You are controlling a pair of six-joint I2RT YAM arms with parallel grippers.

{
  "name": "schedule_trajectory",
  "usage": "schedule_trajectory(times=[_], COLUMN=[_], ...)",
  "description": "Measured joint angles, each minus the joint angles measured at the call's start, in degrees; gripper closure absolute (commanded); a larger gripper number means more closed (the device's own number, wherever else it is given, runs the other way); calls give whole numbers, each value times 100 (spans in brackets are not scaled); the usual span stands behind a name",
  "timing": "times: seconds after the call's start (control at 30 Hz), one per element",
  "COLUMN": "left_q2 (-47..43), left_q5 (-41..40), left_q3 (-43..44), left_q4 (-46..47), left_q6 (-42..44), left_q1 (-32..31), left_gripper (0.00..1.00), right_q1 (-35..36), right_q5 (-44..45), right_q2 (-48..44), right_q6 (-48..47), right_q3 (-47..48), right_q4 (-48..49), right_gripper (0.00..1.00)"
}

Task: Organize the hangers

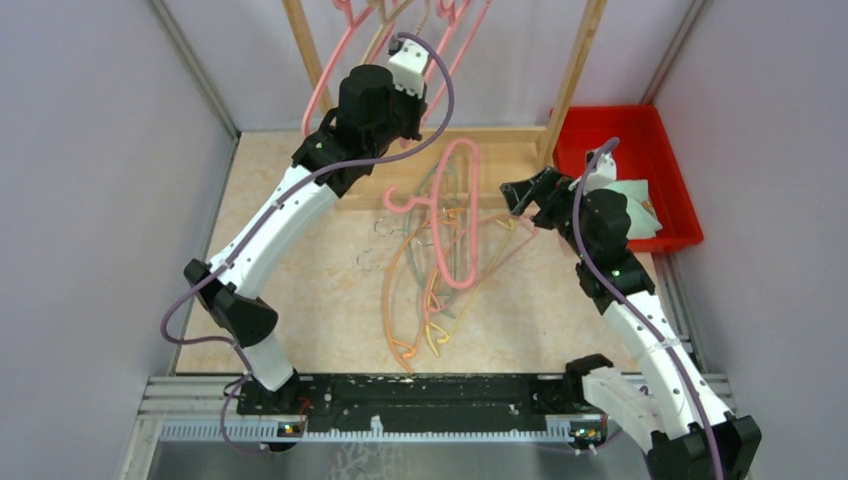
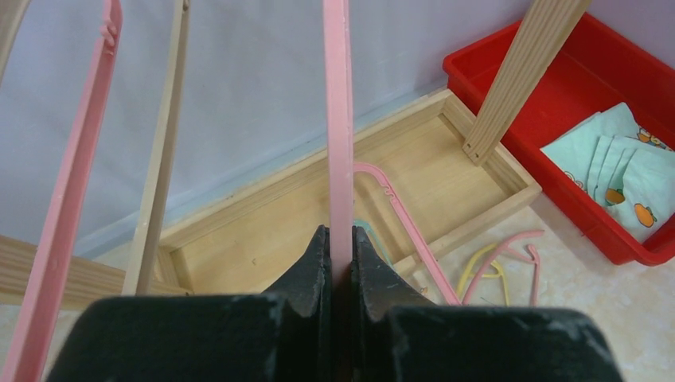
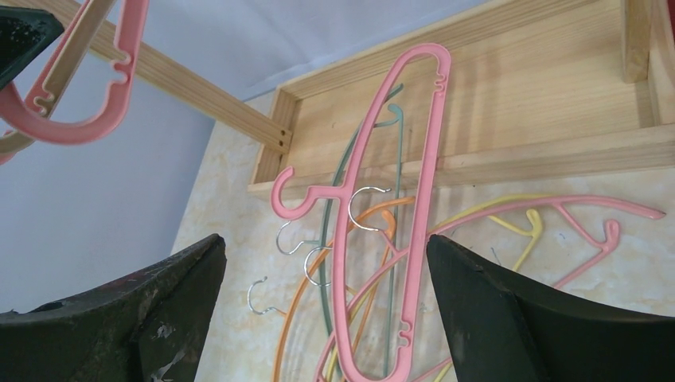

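Wooden rack frame (image 1: 578, 70) stands against the far wall, its base tray (image 1: 500, 150) just beside a red bin (image 1: 668, 150) holding pale printed packets (image 1: 632, 205). Marbled beige surface (image 1: 300, 300), enclosed by grey walls (image 1: 100, 150). Left tool (image 2: 341, 253), raised at the rack, is clamped tight on a hanging pink hanger (image 2: 337, 119). Right tool (image 3: 325, 247) is spread wide above the heap of hangers (image 1: 440, 280), which lies on the surface and partly over the tray edge; it grips none.

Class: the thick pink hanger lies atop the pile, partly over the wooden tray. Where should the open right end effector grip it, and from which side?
Probably the thick pink hanger's long bar opposite its hook, where it crosses the wooden tray's front rail. Bring the right end effector down from above, straddling that bar: there it lies topmost, clear of the other hangers.
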Motion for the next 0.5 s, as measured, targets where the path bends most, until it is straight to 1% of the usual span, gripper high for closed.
schedule_trajectory(times=[0.2, 0.5], left_q2=[540, 916], left_q5=[389, 813], left_q3=[717, 1320], left_q4=[-361, -579], left_q6=[-264, -638], left_q1=[365, 820], left_gripper=[100, 100], right_q1=[-9, -42], right_q5=[20, 33], right_q2=[-24, -37], right_q6=[-13, -9], right_q3=[0, -50], right_q4=[-37, -87], right_gripper=[3, 3])
